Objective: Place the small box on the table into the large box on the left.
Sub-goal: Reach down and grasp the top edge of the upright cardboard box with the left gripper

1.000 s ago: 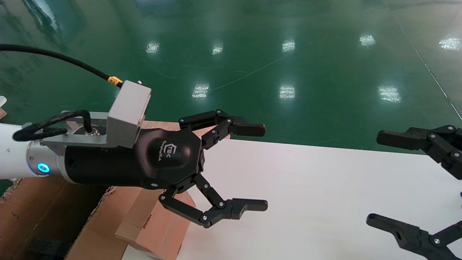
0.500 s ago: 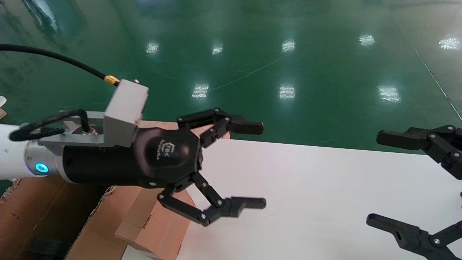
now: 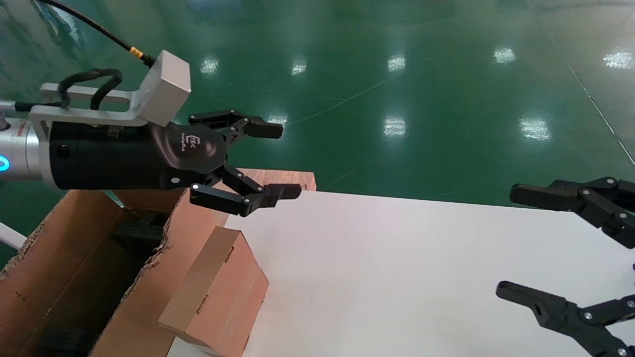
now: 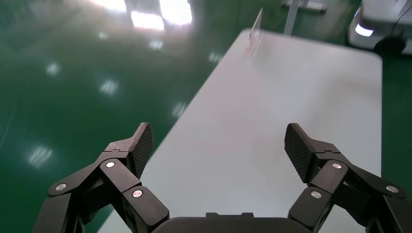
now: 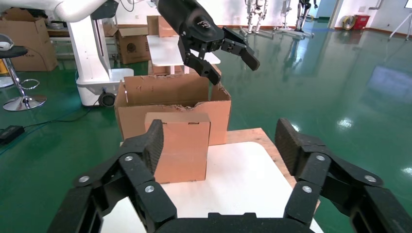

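The left gripper [image 3: 280,159] hangs wide apart and empty above the large box [image 3: 74,267]. The small box [image 3: 218,287] stands at the table [image 3: 397,277] edge, maybe touching it. The right gripper [image 3: 506,243] is closing, far right.

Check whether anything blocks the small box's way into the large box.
The large box's own ragged near wall stands between them; the small box on the table abuts it and must be lifted over. Open left gripper hovers above.

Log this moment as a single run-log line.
left gripper: open, empty, raised above large box | right gripper: partly open, closing over table | small box: on table edge beside large box, not yet placed
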